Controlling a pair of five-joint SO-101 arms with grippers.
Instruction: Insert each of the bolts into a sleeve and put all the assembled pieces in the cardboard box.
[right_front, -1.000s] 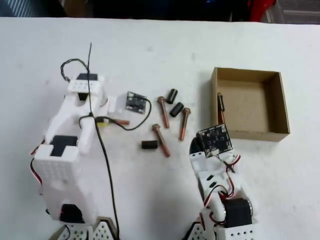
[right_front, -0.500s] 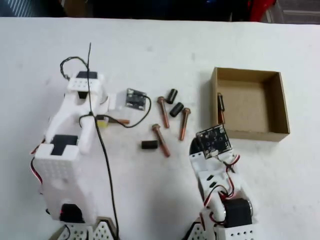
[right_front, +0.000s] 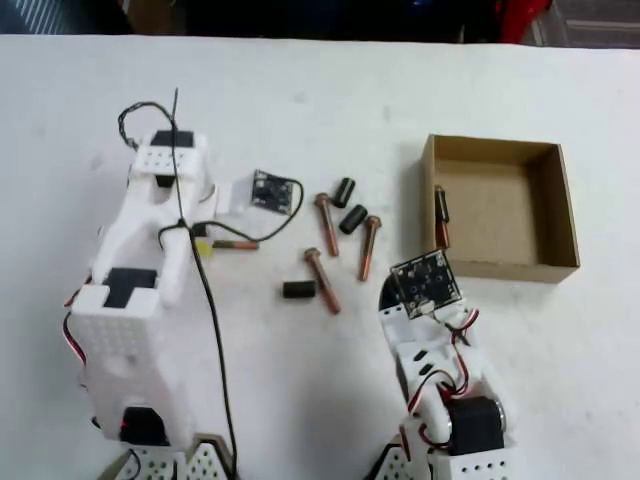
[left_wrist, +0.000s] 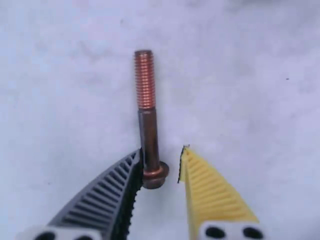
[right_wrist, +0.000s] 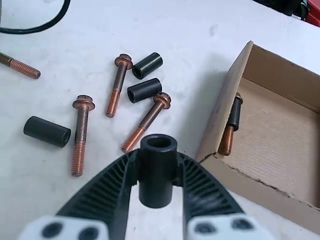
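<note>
Robotics lab or workshop bench, white table (right_front: 560, 380), two white plastic arms (right_front: 140, 285) with exposed wires (right_front: 216, 340), loose copper bolts (right_front: 325, 222) and black sleeves (right_front: 298, 290), cardboard box (right_front: 500, 215)

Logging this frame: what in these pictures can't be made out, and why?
High view: the right gripper and the sleeve it holds are covered by that arm's wrist camera board.
High view: the head of the bolt lies hidden under the left gripper.
Right wrist view: the far side of the cardboard box is cut off by the picture's edge.

Cardboard box (right_front: 560, 200) holds one assembled piece (right_front: 441, 215); bolts (right_front: 325, 222), sleeves (right_front: 352, 218) loose beside it.
</note>
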